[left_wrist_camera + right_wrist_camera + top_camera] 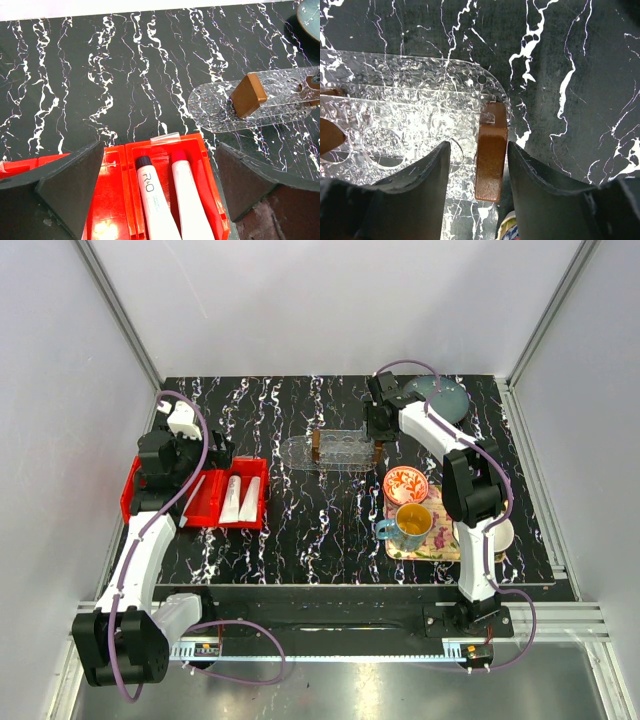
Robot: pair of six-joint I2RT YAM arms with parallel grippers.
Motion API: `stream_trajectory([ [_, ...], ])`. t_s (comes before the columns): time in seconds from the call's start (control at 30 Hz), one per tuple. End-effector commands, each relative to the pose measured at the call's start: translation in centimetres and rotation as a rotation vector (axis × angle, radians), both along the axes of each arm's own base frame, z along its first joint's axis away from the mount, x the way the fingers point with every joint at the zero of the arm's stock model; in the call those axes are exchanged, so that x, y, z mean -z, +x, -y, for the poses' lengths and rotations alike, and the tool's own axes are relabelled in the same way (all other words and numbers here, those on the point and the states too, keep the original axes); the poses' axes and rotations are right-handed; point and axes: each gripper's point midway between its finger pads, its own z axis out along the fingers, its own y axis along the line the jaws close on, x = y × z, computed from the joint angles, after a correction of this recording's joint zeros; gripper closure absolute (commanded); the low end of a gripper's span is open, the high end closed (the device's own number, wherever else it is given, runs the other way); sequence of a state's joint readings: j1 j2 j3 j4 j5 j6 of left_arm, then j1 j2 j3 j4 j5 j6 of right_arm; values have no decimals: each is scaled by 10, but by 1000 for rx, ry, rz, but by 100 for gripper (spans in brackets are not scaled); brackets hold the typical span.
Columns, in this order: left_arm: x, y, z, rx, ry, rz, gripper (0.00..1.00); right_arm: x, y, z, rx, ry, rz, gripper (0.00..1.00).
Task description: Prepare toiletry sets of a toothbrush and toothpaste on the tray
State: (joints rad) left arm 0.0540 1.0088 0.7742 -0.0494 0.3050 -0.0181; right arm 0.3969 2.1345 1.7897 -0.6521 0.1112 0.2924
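Right now the tray (335, 452) sits mid-desk toward the far edge and holds no set yet. The right tool (479, 145) straddles its brown foot (490, 165), jaws slack with a gap on one side, probably to square it. Toothbrush (195, 498) and toothpaste (150, 200) lie in the bin (130, 498) at the left edge, under the wide-spread left tool (160, 150). The floral tray (400, 552) crowds the right edge.

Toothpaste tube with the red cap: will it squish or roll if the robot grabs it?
Probably squishy: the toothpaste tube looks like soft plastic. Unlikely to roll: it widens away from its cap, and the red bin walls it in.
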Motion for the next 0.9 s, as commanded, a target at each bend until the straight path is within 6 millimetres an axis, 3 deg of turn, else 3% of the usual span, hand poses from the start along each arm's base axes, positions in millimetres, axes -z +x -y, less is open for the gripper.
stream_trajectory([
  [0.0, -19, 2, -1, -1, 16, 84, 1, -51, 11, -12, -9, 49, 111, 44],
  [0.23, -19, 3, -1, -3, 16, 84, 1, -65, 11, -12, -14, 54, 132, 44],
  [0.43, -20, 2, -1, -4, 18, 87, 1, -88, 6, -8, -27, 53, 171, 44],
  [0.67, -29, 1, -3, -13, 21, 109, 1, -146, -3, -2, -79, 52, 278, 44],
  [0.87, -48, -5, -16, -47, 118, 140, 1, -179, -11, 14, -97, -2, 357, 44],
])
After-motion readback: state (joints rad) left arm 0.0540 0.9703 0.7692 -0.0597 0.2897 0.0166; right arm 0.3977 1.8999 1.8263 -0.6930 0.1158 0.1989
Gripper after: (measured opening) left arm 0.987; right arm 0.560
